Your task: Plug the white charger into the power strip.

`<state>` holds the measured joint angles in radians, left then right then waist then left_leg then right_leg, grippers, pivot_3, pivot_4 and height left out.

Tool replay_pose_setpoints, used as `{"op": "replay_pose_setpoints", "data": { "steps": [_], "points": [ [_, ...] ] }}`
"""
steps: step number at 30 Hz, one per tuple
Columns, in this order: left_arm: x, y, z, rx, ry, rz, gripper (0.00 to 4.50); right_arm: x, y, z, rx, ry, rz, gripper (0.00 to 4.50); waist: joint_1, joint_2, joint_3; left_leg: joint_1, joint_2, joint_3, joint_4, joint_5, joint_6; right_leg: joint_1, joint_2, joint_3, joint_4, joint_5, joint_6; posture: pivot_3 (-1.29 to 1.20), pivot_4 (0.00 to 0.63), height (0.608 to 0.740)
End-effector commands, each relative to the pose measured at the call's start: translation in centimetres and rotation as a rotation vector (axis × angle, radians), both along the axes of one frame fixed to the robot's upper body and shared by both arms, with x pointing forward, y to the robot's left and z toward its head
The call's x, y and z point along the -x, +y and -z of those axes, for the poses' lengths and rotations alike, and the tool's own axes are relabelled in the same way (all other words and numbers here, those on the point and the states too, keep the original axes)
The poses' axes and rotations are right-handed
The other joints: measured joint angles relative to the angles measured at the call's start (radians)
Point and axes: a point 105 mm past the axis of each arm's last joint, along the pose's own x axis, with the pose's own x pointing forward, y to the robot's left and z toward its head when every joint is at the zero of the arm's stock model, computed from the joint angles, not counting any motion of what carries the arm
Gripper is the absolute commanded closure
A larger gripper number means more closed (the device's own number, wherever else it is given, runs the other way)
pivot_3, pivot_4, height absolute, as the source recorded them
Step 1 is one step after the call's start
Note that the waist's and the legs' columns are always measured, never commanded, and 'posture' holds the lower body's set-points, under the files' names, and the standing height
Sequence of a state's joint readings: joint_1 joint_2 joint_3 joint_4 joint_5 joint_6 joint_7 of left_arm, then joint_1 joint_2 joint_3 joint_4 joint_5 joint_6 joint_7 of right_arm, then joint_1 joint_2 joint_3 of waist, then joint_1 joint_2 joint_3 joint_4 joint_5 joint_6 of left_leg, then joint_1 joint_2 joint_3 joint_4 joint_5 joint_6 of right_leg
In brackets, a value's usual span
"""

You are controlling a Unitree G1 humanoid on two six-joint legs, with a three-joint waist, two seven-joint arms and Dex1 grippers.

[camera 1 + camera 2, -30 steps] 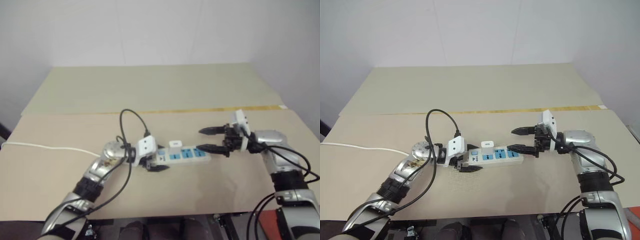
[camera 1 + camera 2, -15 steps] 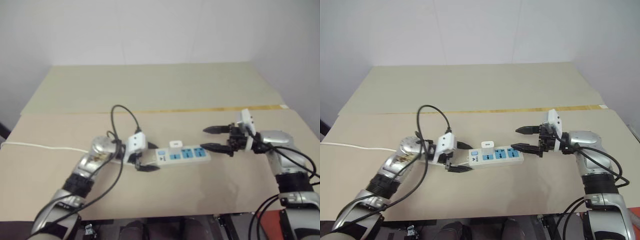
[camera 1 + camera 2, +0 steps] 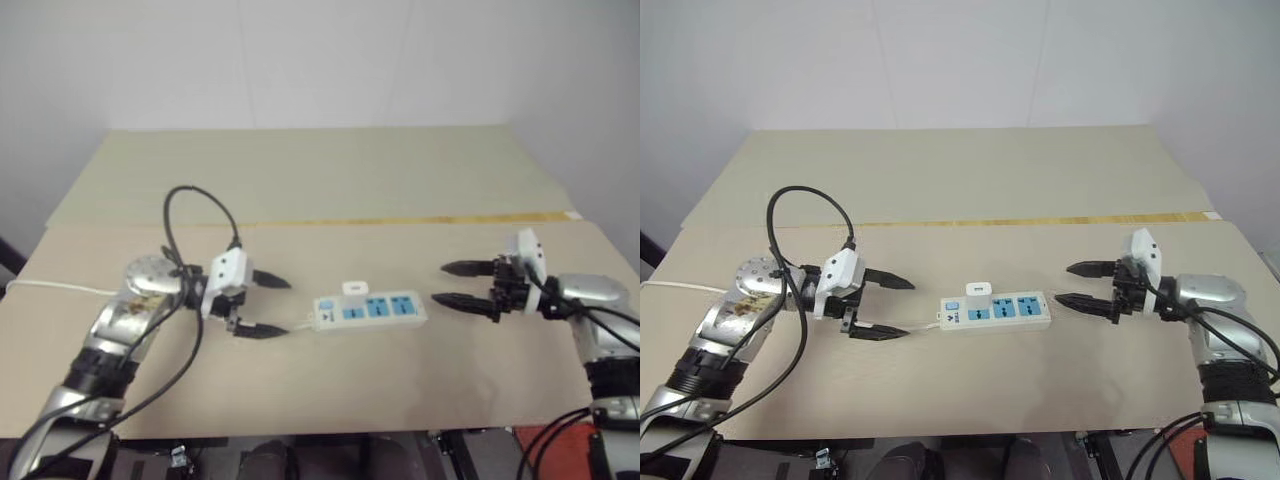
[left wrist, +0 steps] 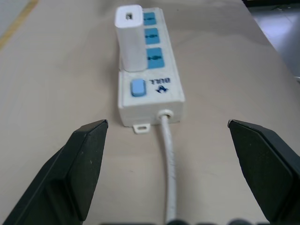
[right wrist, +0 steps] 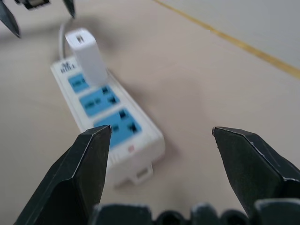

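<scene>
both grippers are seen spread apart and empty: left gripper (image 3: 883, 306) left of the power strip (image 3: 995, 310), right gripper (image 3: 1084, 285) right of it. the white charger (image 4: 130, 37) is seated upright in the strip's leftmost socket.

1 power strip (image 3: 996, 309) – 3 blue sockets; 1 white charger (image 3: 979, 290); 2 grippers – left (image 3: 889, 307), right (image 3: 1078, 285)

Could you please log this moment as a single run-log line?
white charger: standing in power strip | left hand: open, clear of strip | right hand: open, clear | table
</scene>
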<state>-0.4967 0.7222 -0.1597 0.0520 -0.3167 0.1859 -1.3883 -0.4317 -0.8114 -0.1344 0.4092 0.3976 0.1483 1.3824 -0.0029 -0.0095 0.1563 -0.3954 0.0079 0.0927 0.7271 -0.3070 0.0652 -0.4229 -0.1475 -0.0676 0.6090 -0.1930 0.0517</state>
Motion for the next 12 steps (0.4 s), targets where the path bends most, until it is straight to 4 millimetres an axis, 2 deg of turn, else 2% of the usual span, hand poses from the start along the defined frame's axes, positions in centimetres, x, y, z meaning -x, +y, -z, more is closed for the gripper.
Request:
{"op": "replay_pose_setpoints", "data": {
  "steps": [1, 6, 12],
  "points": [
    [0.2, 0.2, -1.4, 0.01, -0.051, 0.012, 0.04, 0.9, -2.2, -1.0, 0.042, -0.051, 0.049, 0.38, 0.003, 0.0, 0.0, 0.0, 0.0, 0.0, 0.0, 0.0, 0.0, 0.0, 0.0, 0.0, 0.0, 0.0, 0.0, 0.0, 0.15, 0.74],
    [0.0, 1.1, -1.6, 0.002, -0.061, -0.005, 0.04, 1.9, -3.1, -0.8, 0.07, -0.058, 0.087, 0.38, 0.0, 0.0, 0.0, 0.0, 0.0, 0.0, 0.0, 0.0, 0.0, 0.0, 0.0, 0.0, 0.0, 0.0, 0.0, 0.0, 0.15, 0.74],
    [-0.2, -0.1, -1.4, 0.023, -0.057, 0.017, 0.04, 2.7, -3.4, -0.8, 0.06, -0.063, 0.129, 0.38, 0.0, 0.0, 0.0, 0.002, 0.0, 0.0, 0.0, 0.0, 0.0, 0.001, 0.0, 0.001, 0.0, 0.0, 0.0, 0.0, 0.15, 0.74]
  ]
}}
